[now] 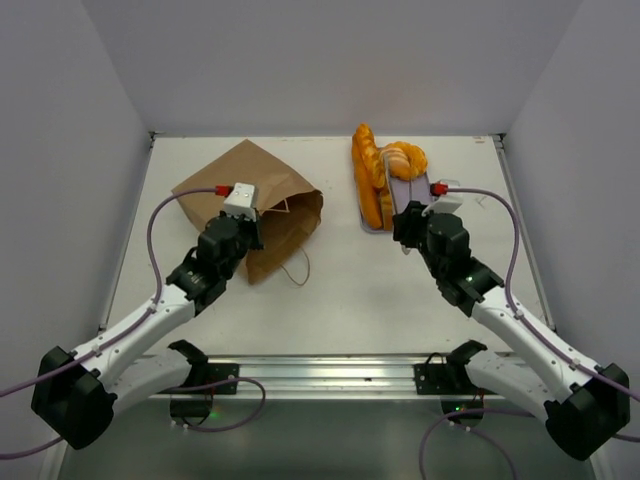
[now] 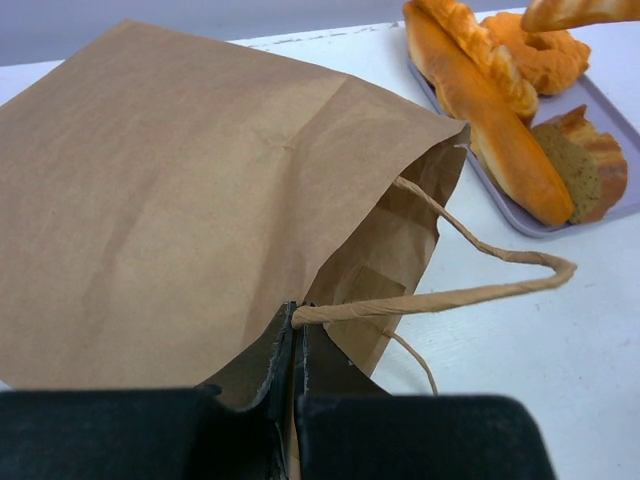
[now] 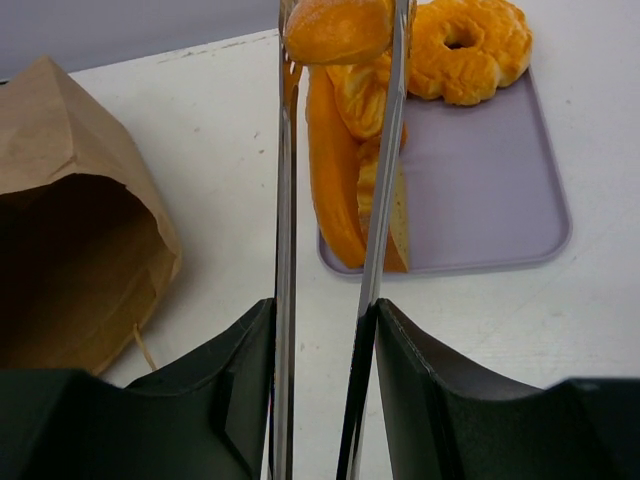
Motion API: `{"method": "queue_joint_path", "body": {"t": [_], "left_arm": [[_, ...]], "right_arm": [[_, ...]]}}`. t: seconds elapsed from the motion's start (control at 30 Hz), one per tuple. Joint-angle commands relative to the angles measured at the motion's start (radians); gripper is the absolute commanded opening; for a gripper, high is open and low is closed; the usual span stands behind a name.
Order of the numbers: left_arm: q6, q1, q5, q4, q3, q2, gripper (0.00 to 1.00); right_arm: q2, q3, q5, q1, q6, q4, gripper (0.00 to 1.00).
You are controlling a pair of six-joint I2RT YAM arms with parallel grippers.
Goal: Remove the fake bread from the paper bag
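Fake bread (image 3: 338,30): 1 short glossy piece is pinched at the tips of the tongs (image 3: 283,200), raised over the far end of the lavender tray (image 3: 490,200). The other pieces lie on that tray: long loaves down its left side, the ring piece (image 3: 470,45) at the far edge, and a cut slice beside the loaves. All the bread in view is outside the paper bag (image 2: 180,200). The bag is held up by its handle, well to the left of the tray, with its mouth facing the tray. The inside is dark, so I cannot tell whether anything is left in it.

Step in hand, by my reading: set the carried piece on the tray.
- Hold the squeeze steady; the piece is glossy and gripped only at the tips, so it may slip.
- Aim for the bare right part of the tray, away from the stacked loaves.
- Lower it close to the tray before easing off.

Right claw (image 3: 322,340): partly closed, both fingers pressing the 2 tong arms together. It grips the tongs, not the bread.

Left claw (image 2: 297,350): fully closed, clamped on the cord handle (image 2: 470,295) at the bag's mouth, with the bag's edge against it.
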Motion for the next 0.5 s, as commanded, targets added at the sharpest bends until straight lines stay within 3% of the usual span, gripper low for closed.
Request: {"method": "queue_joint_path", "body": {"t": [0.0,0.47], "left_arm": [[0.074,0.003,0.107,0.125,-0.04,-0.042,0.0],[0.102,0.003,0.283,0.182,-0.083,-0.059,0.0]], "right_arm": [[0.004,-0.037,-0.029,-0.02,0.064,0.241,0.0],[0.093,-0.143,0.05,-0.039,0.077,0.482,0.0]]}}
